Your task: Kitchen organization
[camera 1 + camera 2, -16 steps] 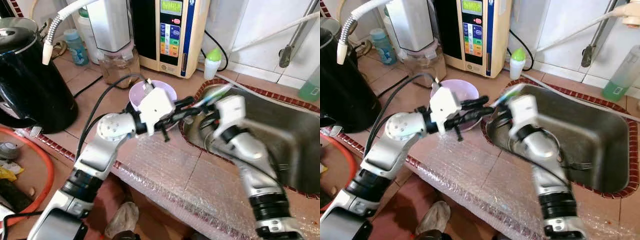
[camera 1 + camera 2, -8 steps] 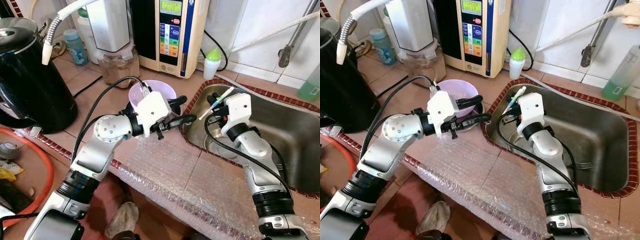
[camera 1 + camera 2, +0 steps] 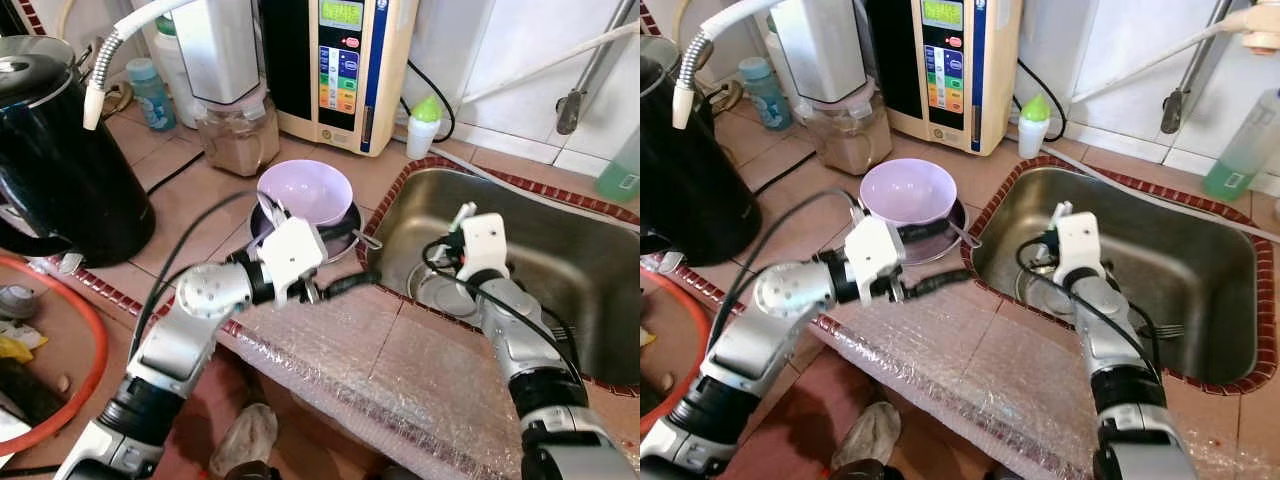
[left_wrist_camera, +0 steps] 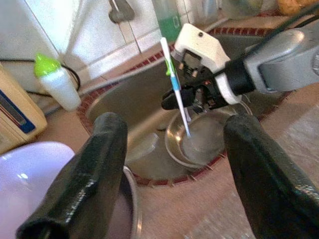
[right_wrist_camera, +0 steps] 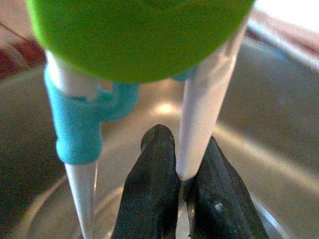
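My right gripper (image 3: pixel 438 262) is low in the steel sink (image 3: pixel 590 300), shut on a pair of thin white training chopsticks with blue and green parts. The chopsticks stand nearly upright, their lower ends over a small steel bowl (image 4: pixel 199 142) on the sink floor. In the right wrist view the black fingers (image 5: pixel 149 194) pinch a white shaft (image 5: pixel 202 119). My left gripper (image 3: pixel 350 258) is open over the counter's front edge, with nothing between its fingers. Just beyond it a lilac bowl (image 3: pixel 305 192) sits in a dark dish (image 3: pixel 262 222).
A black kettle (image 3: pixel 60 170) stands at the left. A water machine (image 3: pixel 340 60), a blender jar (image 3: pixel 238 140) and a green-capped bottle (image 3: pixel 425 125) line the back. A fork (image 3: pixel 1160 330) lies in the sink. Bubble wrap (image 3: pixel 380 370) covers the counter's front.
My right gripper has dropped from the sink rim down into the sink with the chopsticks. My left gripper has come down a little in front of the lilac bowl.
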{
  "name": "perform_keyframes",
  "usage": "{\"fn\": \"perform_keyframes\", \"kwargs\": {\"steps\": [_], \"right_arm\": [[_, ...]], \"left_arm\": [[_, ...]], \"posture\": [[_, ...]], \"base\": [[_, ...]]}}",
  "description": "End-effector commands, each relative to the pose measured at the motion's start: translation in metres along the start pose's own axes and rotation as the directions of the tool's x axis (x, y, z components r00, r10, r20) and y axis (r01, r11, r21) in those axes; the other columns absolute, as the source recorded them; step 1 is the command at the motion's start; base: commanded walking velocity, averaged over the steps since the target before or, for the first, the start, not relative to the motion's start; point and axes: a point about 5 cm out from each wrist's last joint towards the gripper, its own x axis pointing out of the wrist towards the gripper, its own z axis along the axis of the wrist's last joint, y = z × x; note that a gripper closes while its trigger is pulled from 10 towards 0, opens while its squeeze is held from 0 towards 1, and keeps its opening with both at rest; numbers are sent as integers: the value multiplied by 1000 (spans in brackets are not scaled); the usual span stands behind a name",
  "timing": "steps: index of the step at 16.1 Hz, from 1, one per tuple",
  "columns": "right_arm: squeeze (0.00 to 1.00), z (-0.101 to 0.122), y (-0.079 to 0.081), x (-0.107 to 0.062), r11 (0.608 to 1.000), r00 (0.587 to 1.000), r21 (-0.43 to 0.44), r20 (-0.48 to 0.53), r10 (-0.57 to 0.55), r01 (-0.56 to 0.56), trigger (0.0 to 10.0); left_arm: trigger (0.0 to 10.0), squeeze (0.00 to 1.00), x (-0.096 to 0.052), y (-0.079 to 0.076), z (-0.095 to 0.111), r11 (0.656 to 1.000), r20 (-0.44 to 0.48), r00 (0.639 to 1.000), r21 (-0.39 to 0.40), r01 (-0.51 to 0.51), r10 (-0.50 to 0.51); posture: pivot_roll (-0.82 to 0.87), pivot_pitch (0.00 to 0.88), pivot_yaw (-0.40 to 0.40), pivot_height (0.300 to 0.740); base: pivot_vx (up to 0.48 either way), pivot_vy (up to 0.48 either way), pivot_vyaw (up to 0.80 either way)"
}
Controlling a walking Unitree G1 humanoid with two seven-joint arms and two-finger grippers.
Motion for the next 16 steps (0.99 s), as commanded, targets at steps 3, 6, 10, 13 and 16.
{"fn": "perform_keyframes", "kwargs": {"steps": [3,6,10,13,16], "right_arm": [[1000,-7,-5,6,996,995,71,-84,-50,56,10000],[1000,-21,-6,4,986,984,143,-168,-57,81,10000],[1000,-30,1,0,973,984,220,-175,-30,69,10000],[1000,-21,24,2,971,995,236,-87,43,-22,10000],[1000,-7,43,0,971,996,222,6,94,-93,10000]], "left_arm": [[10000,1000,-1,-5,-4,1000,-26,1000,15,17,-17],[10000,1000,-3,-7,-11,1000,-54,998,12,17,-16],[10000,1000,-9,-8,-16,1000,-72,997,28,1,1],[10000,1000,-16,13,-6,986,-32,986,26,-166,167],[10000,1000,-25,31,3,963,13,964,27,-268,267]], "posture": [[-79,19,50,740],[-83,25,54,740],[-57,13,11,740],[-2,18,5,740],[-4,38,11,740]], "base": [[0,0,0],[0,0,0],[0,0,0],[0,0,0],[0,0,0]]}}
